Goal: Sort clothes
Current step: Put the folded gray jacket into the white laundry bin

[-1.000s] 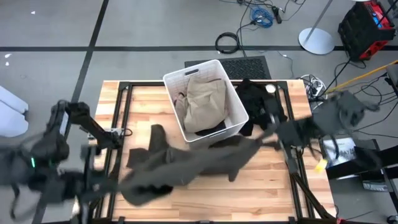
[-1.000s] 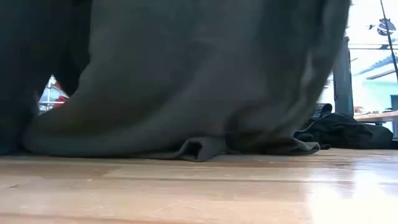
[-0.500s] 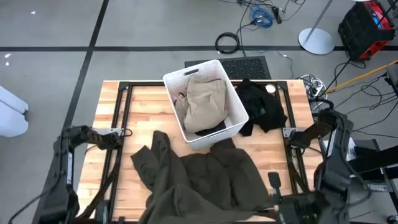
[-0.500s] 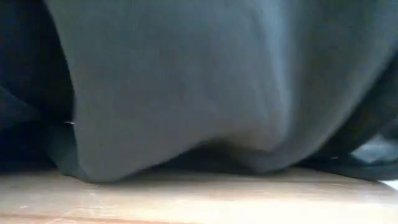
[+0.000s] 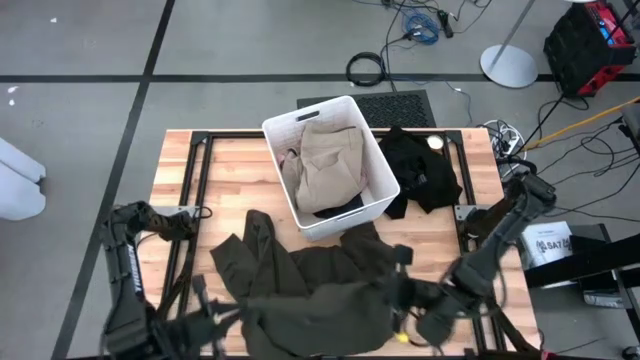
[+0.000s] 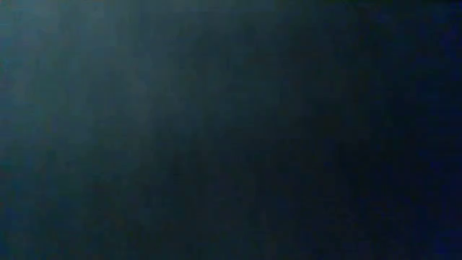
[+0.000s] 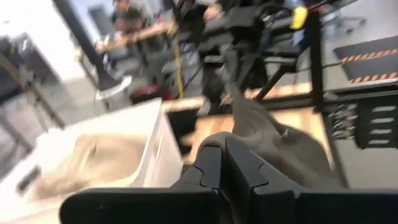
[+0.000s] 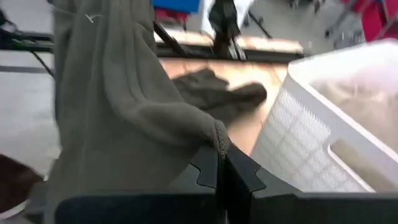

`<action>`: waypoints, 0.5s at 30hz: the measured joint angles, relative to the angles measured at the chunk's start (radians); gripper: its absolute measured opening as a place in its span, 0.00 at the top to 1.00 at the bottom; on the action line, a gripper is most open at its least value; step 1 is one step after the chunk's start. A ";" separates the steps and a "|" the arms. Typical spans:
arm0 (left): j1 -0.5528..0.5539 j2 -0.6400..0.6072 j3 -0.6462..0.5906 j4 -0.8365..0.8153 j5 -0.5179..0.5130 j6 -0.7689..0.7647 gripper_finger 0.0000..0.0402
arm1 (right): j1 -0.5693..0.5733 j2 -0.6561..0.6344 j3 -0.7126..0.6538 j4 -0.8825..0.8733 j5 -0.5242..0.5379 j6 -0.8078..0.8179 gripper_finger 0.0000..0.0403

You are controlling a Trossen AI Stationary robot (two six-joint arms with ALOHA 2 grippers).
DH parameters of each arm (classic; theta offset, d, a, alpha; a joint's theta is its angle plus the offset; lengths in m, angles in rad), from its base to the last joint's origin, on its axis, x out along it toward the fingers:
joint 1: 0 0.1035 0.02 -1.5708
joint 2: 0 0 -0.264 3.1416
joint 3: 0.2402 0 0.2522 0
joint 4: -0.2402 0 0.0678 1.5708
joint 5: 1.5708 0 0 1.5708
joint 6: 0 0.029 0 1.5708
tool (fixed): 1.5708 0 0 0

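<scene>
The large dark olive garment (image 5: pixel 320 285) lies spread over the table's near middle, and it also shows in the left wrist view (image 7: pixel 280 146) and the right wrist view (image 8: pixel 118 106). My left gripper (image 5: pixel 235 315) is at its near left part and is shut on it. My right gripper (image 5: pixel 400 298) is at its near right part and is shut on it. A white bin (image 5: pixel 287 125) holds khaki tan garments (image 5: pixel 328 160) and something black (image 5: pixel 340 206). A black garment (image 5: pixel 420 170) lies on the table right of the bin. The low view is wholly dark. My left gripper (image 7: pixel 227 158) has the olive garment's cloth (image 7: pixel 249 121) between its two shut fingers. The cloth runs away from the fingertips toward the table. One layer or several, I cannot tell. My right gripper (image 8: pixel 221 163) pinches a folded edge of the olive garment (image 8: pixel 217 138) between its two fingertips. The cloth rises from the fingers in a slack bunch, and more of it (image 8: pixel 217 93) lies on the table near the bin.
The white bin stands at the table's far middle, close to the olive garment's far edge. The black table frame (image 5: pixel 190 190) runs along both sides. Bare wood (image 5: pixel 230 170) lies left of the bin. Cables and a red crate (image 5: pixel 590 45) are on the floor beyond.
Both grippers have swung down to the table's near edge and then come toward each other. The olive garment, first stretched slantwise between them, has dropped onto the near middle of the table and bunched at its near side. The low view has gone dark.
</scene>
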 joint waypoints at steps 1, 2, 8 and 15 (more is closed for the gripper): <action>0.014 0.000 -0.017 -0.078 0.015 -0.106 0.98 | -0.018 0.000 -0.016 0.003 -0.017 0.013 1.00; 0.024 0.000 -0.035 -0.147 0.032 -0.198 0.98 | -0.034 0.000 -0.036 0.005 -0.029 0.027 1.00; 0.097 -0.008 -0.209 -0.225 0.191 -0.423 0.98 | -0.105 0.000 -0.157 0.006 -0.080 0.094 1.00; 0.192 -0.008 -0.433 -0.222 0.320 -0.615 0.98 | -0.199 0.000 -0.302 -0.004 -0.117 0.186 1.00</action>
